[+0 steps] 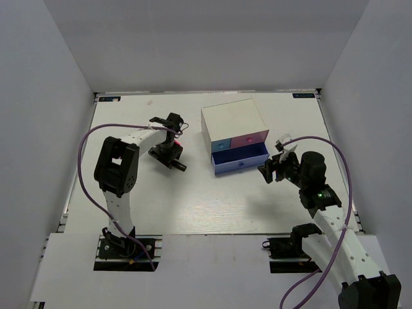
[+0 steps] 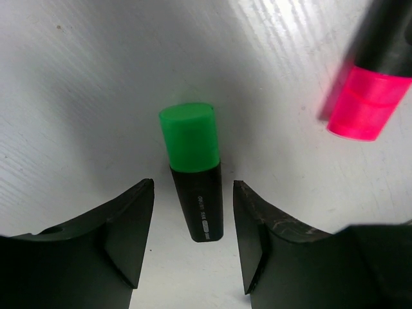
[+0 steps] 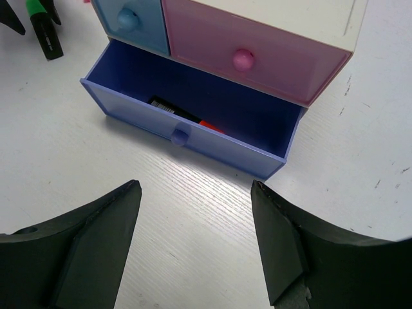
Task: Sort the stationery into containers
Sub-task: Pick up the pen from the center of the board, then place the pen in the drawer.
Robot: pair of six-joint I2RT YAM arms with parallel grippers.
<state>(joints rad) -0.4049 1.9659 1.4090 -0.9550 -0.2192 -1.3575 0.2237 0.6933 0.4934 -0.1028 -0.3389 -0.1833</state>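
The left gripper (image 2: 193, 199), jaws open, hangs over the table (image 2: 77, 96) with the green-capped highlighter (image 2: 192, 170) lying flat between them, long axis slanting from far left to near right, cap farthest, while the open, empty right gripper (image 3: 196, 193) faces the pulled-out blue-purple drawer (image 3: 193, 145).

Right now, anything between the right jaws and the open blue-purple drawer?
Nothing: the right wrist view shows only bare white table between the open right jaws and the wide blue-purple drawer, at its front wall.
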